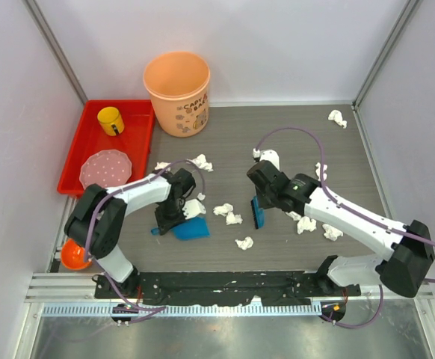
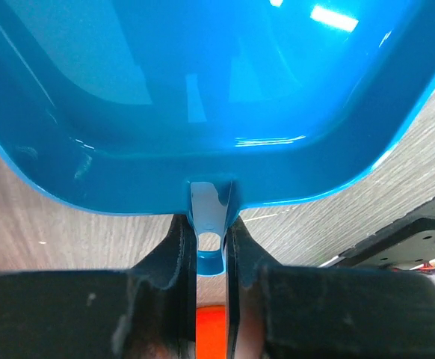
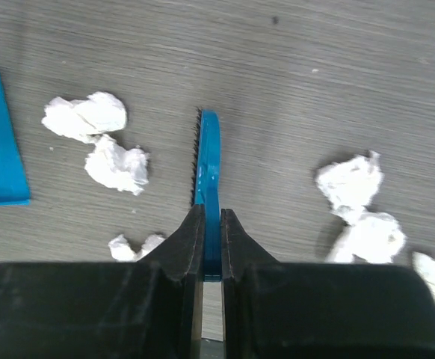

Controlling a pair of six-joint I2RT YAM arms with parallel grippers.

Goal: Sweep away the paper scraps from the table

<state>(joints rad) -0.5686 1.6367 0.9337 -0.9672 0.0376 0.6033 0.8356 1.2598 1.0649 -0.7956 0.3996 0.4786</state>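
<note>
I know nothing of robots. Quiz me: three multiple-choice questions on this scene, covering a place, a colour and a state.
1. The yellow cup stands: A) on a shelf B) in the red tray C) in a sink.
2. The dustpan is: A) green B) white C) blue.
3. The right gripper is: A) shut on the brush B) open, empty C) shut on a spoon.
Answers: B, it sits inside the tray; C, the pan gleams blue; A, jaws pinch the brush.
</note>
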